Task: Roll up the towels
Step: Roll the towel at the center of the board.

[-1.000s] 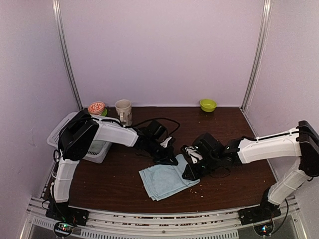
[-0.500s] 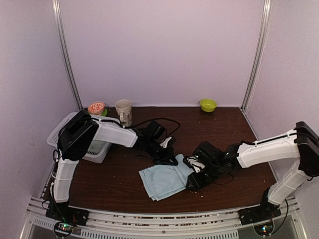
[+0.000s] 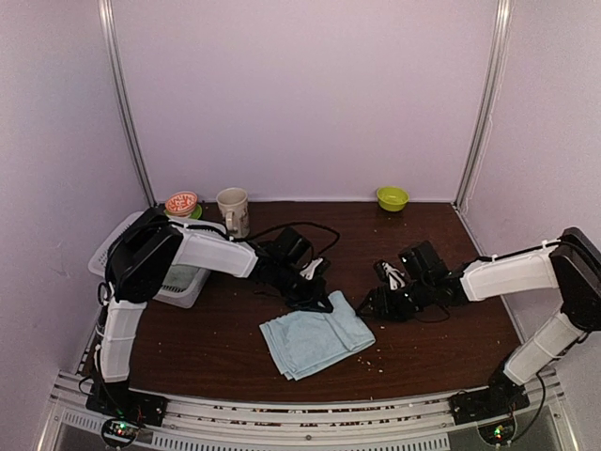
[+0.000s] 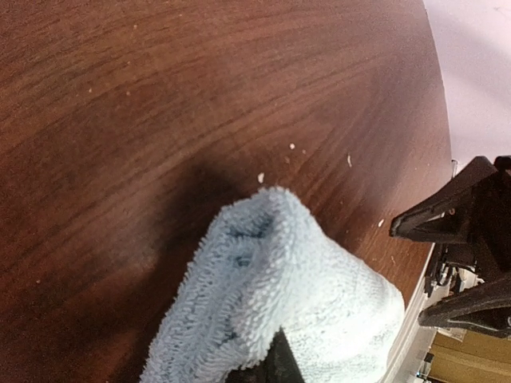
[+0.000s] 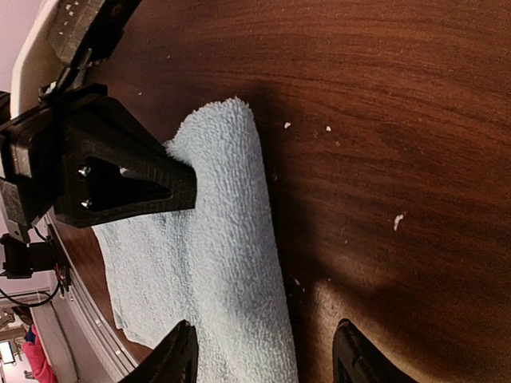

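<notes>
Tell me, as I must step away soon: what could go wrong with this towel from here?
The light blue terry towel is pinched at one corner only by the shut left claw; a pull may drag it rather than roll it. The open right claw is off the cloth, so the loosely turned edge could spring flat. Pale crumbs on the dark wooden table could get rolled in.

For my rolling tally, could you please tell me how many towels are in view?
1: a light blue towel lies mid-table, its far corner pinched in the left gripper. Others may be hidden in the basket at the left.
</notes>
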{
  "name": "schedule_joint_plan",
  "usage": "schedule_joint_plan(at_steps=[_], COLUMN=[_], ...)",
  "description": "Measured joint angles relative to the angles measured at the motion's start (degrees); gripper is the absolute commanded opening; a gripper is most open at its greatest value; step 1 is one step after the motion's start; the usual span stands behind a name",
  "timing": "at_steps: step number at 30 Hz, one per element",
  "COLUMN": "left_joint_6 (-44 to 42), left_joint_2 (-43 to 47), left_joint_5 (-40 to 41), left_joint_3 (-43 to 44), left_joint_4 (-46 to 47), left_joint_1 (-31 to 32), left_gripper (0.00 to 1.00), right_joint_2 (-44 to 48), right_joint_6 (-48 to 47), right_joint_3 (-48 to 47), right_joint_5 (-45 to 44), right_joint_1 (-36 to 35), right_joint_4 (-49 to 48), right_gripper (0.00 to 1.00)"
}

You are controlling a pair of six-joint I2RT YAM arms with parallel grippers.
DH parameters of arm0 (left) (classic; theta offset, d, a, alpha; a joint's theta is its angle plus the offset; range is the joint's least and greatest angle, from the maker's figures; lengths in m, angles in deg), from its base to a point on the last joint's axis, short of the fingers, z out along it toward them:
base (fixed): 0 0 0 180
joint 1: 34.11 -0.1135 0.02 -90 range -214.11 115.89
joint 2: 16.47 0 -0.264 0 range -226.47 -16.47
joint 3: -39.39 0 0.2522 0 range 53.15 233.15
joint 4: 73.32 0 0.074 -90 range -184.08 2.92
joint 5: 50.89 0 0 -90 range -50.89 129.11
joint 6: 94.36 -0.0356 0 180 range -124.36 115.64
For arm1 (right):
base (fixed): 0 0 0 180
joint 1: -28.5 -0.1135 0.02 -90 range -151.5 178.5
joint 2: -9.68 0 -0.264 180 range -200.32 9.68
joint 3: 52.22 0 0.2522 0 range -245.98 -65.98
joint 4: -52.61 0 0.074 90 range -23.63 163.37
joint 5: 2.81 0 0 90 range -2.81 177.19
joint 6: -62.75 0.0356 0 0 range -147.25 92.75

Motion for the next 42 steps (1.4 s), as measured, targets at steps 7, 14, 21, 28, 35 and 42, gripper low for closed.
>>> schedule_joint_plan(at_steps=[7, 14, 21, 28, 35, 42], left_joint_6=[-1.40, -2.29, -2.73, -2.71, -2.71, -3.17], left_joint_2=[0.39, 0.52, 0.61, 1.03, 1.55, 2.78], left_joint_5=[0.42, 0.79, 0.79, 0.90, 1.22, 2.19], left_joint_3=[0.00, 0.00, -0.17, -0.94, -1.57, -2.14], left_joint_4=[-1.05, -1.60, -1.53, -1.09, -1.09, -2.34], left_joint_1=[0.00, 0.00, 0.00, 0.00, 0.02, 0.15], left_gripper=[0.00, 0.00, 0.00, 0.00, 0.00, 0.15], right_joint_2=[-7.74, -10.54, -13.03, -15.82, -18.40, -15.15], right_joint_6=[3.08, 6.91, 10.12, 13.44, 16.41, 13.86], right_joint_3=[0.68, 3.72, 5.60, 5.46, 5.05, 4.20], right_joint_5=[7.43, 12.70, 15.82, 19.10, 18.43, 14.71], right_joint_1=[1.36, 1.49, 1.40, 0.00, -2.10, -2.03], right_joint_4=[-9.70, -19.54, -26.16, -32.15, -33.97, -25.86], right_gripper=[0.54, 0.49, 0.37, 0.51, 0.02, 0.00])
